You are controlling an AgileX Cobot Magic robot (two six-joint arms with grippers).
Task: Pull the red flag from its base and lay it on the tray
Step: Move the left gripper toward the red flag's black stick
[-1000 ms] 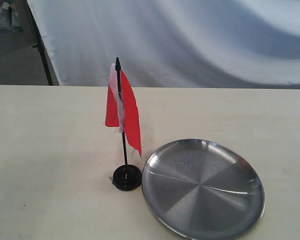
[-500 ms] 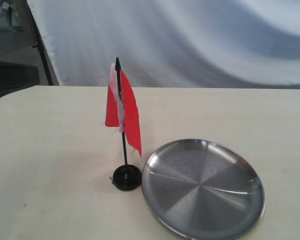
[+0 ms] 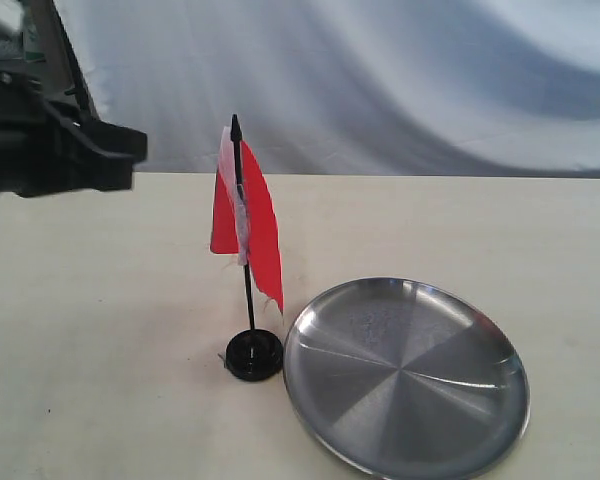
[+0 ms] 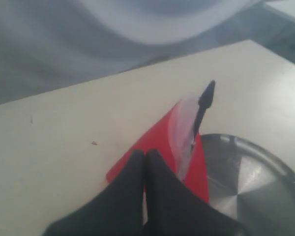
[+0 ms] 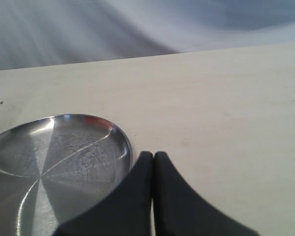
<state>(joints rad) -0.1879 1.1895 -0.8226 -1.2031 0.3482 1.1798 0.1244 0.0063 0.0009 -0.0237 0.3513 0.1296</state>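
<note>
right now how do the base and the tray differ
The base is small and black; the tray is far wider and shiny steel. The base holds the flag upright; the tray holds nothing. Both are round and sit side by side on the table.

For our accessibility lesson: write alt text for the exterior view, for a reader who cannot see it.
A red flag stands upright in its round black base on a pale table, just left of an empty steel tray. The dark left arm shows at upper left, apart from the flag.
</note>
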